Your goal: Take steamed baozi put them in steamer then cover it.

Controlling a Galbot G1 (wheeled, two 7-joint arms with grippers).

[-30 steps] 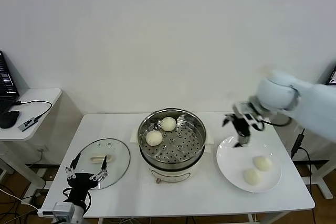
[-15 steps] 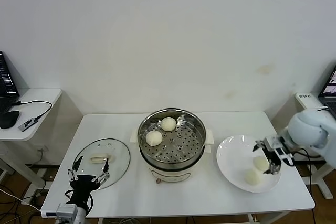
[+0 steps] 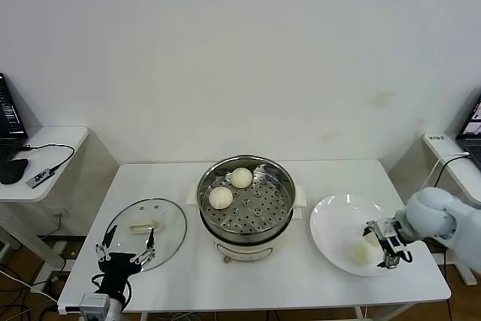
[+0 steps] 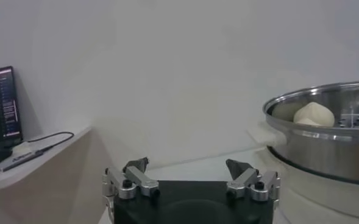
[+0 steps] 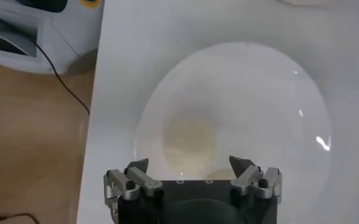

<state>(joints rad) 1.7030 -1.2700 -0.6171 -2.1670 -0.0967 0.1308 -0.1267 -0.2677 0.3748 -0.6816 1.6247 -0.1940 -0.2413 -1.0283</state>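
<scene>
The right gripper (image 3: 385, 244), jaws spread and empty, straddles a baozi (image 3: 363, 252) on the plate (image 3: 331, 223) for pickup, while the left gripper (image 3: 122, 249) idles unclenched beside the lid (image 3: 144, 223).

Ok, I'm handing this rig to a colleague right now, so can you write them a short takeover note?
Right gripper: open, low over the white plate, jaws either side of a baozi, not yet closed on it.
Left gripper: open, holding nothing, parked at the table's front-left edge beside the glass lid.
Steamer: two baozi inside, at its back-left and left.
Plate: one baozi clearly shows in the head view; the gripper partly hides another.
Lid: flat on the table, left of the steamer.
Done: two baozi loaded.
Left: move the plate's remaining baozi, then cover the steamer.
</scene>
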